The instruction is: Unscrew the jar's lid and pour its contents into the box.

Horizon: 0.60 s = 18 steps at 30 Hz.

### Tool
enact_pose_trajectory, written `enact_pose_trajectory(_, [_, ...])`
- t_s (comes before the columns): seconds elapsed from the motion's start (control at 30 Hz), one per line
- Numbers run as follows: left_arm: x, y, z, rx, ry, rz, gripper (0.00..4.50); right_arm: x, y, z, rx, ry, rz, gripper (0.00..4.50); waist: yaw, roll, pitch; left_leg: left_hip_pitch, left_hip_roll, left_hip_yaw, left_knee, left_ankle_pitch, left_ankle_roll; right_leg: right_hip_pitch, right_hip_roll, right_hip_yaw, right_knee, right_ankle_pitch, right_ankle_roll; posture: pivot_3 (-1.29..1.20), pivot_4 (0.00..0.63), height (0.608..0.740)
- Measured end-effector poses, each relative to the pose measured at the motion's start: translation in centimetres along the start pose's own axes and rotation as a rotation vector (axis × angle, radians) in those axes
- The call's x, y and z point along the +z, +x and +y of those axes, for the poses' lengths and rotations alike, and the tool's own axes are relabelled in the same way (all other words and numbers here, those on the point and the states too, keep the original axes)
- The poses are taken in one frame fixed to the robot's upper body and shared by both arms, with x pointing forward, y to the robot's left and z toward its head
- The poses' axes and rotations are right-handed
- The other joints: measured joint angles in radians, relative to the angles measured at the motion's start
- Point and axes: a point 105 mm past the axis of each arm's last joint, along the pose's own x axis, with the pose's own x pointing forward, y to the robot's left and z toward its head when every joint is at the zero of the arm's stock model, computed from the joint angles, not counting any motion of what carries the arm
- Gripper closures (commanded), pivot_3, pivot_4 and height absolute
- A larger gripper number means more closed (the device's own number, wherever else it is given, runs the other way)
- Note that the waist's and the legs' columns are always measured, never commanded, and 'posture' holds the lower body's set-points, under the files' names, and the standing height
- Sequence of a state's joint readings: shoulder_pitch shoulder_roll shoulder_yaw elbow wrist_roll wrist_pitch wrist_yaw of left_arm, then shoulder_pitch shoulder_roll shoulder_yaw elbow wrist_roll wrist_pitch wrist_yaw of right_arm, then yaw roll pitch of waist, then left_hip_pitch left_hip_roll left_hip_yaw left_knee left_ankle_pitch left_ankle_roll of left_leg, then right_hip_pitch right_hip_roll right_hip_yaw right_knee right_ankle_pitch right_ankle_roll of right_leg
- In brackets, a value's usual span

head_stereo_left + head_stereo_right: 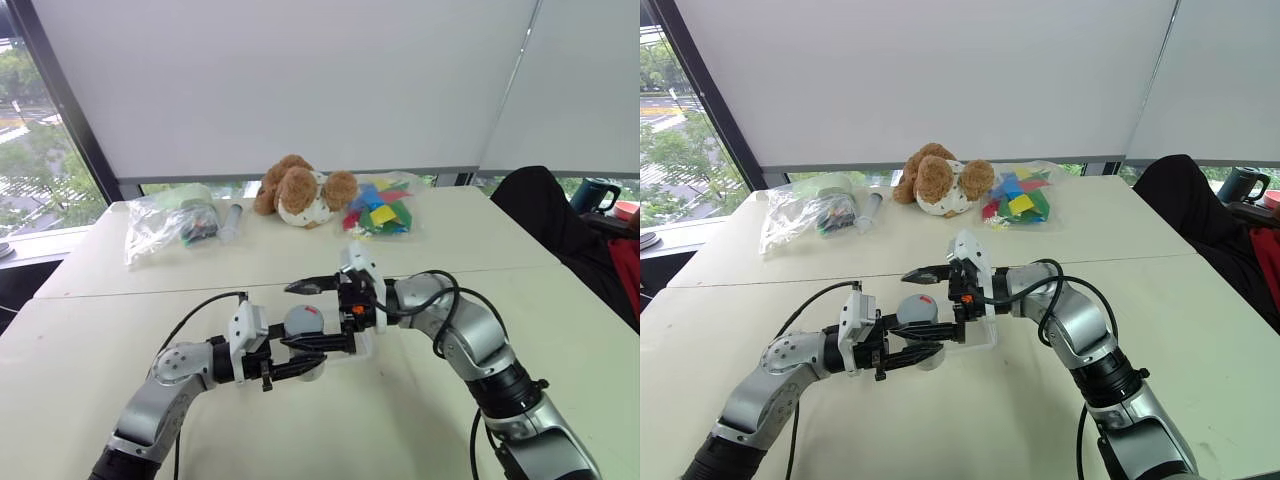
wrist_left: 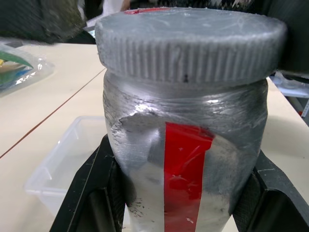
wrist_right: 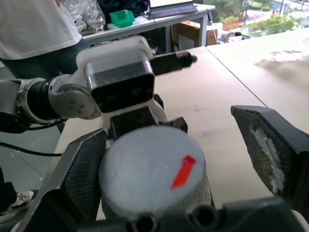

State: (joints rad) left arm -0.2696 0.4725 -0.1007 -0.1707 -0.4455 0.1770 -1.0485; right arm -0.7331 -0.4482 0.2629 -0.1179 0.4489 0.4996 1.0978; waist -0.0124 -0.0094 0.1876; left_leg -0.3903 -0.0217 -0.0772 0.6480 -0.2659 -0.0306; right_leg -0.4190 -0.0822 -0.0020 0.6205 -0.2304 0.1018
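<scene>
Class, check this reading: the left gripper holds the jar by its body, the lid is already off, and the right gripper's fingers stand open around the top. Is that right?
Not quite. The lid is still screwed on the jar, as the left wrist view shows. The left gripper does clamp the body, and the right gripper stands open around the top.

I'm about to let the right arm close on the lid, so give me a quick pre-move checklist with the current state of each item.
1. Jar held firm by the left tool: ok, fingers clamp both sides.
2. Lid on the jar: ok, seated on top, not yet unscrewed.
3. Right tool open wide enough: ok, fingers stand apart on either side of the lid.
4. Right tool centred on the lid: not ok, one finger is close against it, the other well clear.
5. Box ready for pouring: ok, it lies on the table just beyond the jar.
6. Contents inside the jar: cannot tell, the wall is opaque.
</scene>
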Motion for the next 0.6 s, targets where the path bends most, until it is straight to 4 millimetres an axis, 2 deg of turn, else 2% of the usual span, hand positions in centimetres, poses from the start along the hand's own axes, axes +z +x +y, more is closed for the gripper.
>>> enact_pose_trajectory(0.2, [0.2, -0.3, 0.4, 0.018, 0.0, 0.0, 2.43, -0.4, -2.0, -0.4, -0.017, 0.059, -0.004, 0.03, 0.0, 0.0, 0.0, 0.0, 0.0, 0.0, 0.0, 0.0, 0.0, 0.0, 0.0, 0.0, 0.0, 0.0, 0.0, 0.0, 0.15, 0.74])
enact_pose_trajectory(0.37, [0.7, -0.4, -0.1, -0.02, 0.02, -0.003, 2.43, -1.1, -5.7, -2.0, -0.151, 0.117, 0.013, 0.03, 0.001, 0.0, 0.0, 0.0, 0.0, 0.001, 0.0, 0.0, 0.0, 0.0, 0.0, 0.0, 0.0, 0.0, 0.0, 0.0, 0.15, 0.74])
enact_pose_trajectory(0.5, [0.8, -0.3, -0.2, -0.025, 0.028, -0.007, 2.43, -1.8, -7.1, -1.2, -0.14, 0.165, 0.001, 0.03, 0.0, 0.0, 0.0, 0.0, 0.0, 0.001, 0.0, 0.0, 0.0, 0.0, 0.0, 0.0, 0.0, 0.0, 0.0, 0.0, 0.15, 0.74])
enact_pose_trajectory(0.6, [0.8, -0.3, -0.2, -0.023, 0.028, -0.006, 2.43, -0.9, -6.8, -0.1, -0.08, 0.177, -0.044, 0.03, -0.004, 0.0, 0.0, 0.0, 0.0, 0.001, 0.0, 0.0, 0.0, 0.0, 0.0, 0.0, 0.0, 0.0, 0.0, 0.0, 0.15, 0.74])
